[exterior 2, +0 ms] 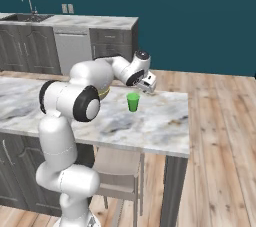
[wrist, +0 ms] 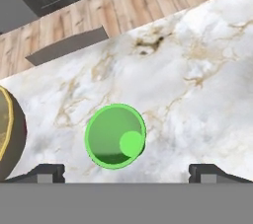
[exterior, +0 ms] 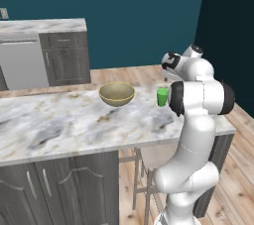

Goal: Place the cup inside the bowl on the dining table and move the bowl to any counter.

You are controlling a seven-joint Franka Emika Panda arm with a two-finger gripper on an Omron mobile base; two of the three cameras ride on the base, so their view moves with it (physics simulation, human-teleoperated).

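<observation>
Claw, right of centre in the left base view, hangs above the cup, which stands on the bench apart from the bowl. From the right base view, it hovers just beyond the cup. Hand view: jaws spread wide, cup off-centre low; a skewed descent could tip it.

Hand view straight above cup

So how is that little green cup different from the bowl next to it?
The cup is bright green, narrow and upright like a tumbler; the bowl is tan-gold, wide and shallow. The cup is much smaller than the bowl. Both stand apart on the dining table, open side up and empty.
</observation>
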